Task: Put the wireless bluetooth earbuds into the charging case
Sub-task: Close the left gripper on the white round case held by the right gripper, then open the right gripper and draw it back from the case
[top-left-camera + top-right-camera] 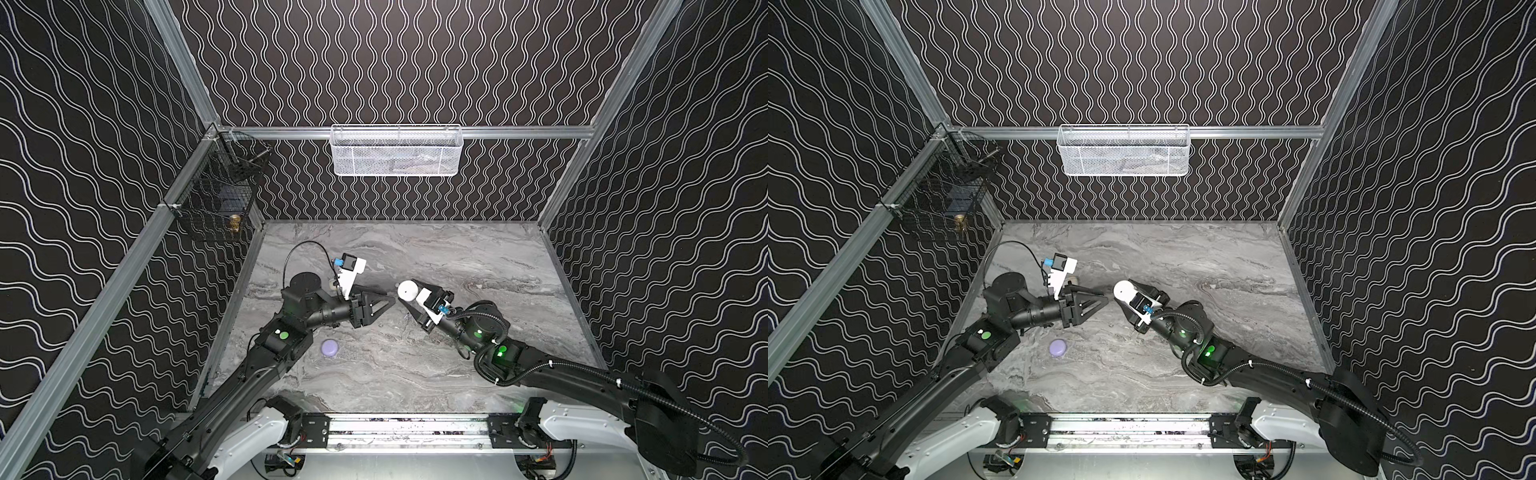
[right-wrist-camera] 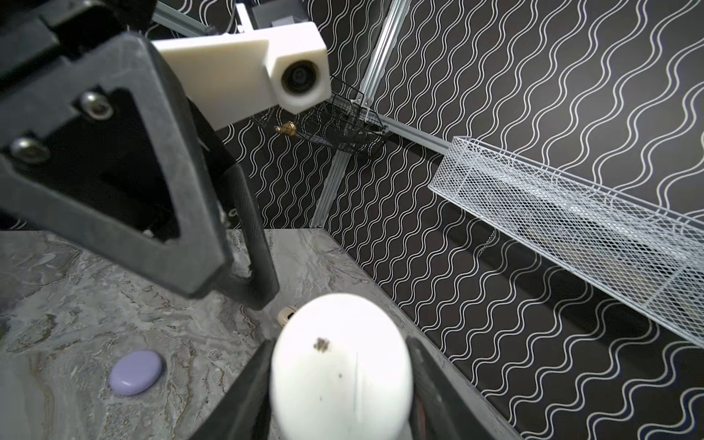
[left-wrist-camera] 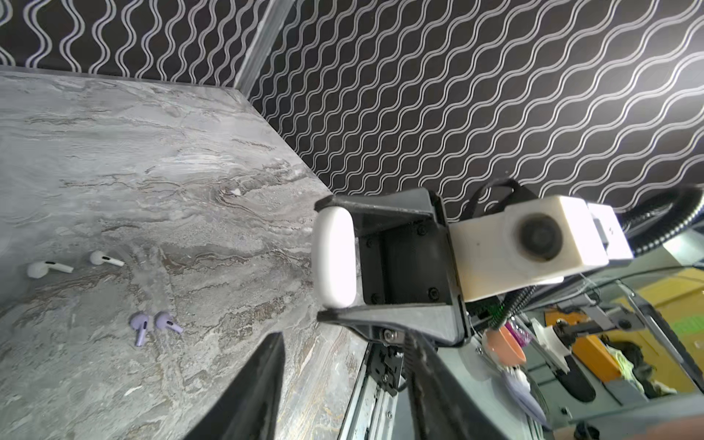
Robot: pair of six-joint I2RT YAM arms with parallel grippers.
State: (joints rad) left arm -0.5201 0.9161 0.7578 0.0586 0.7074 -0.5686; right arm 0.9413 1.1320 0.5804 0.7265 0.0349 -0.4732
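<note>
**Left wrist view: earbuds loose on marble**

Glossy, stemmed white earbuds [image 3: 49,268] and lilac earbuds [image 3: 140,327] lie in pairs on the veined grey table [image 3: 152,152]. The right gripper [image 1: 405,298] clamps a smooth, rounded white case [image 2: 341,362]. The left gripper [image 1: 384,304] stands parted and empty. A lilac pebble-shaped case [image 1: 330,348] rests shut beside the left arm.

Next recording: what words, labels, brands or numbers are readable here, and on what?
No readable text in any view.
Small dark mark on the white case: too blurred to read.
On the purple case: no marking shows.
The green patch beyond the table in the left wrist view: blurred, unreadable.
</note>
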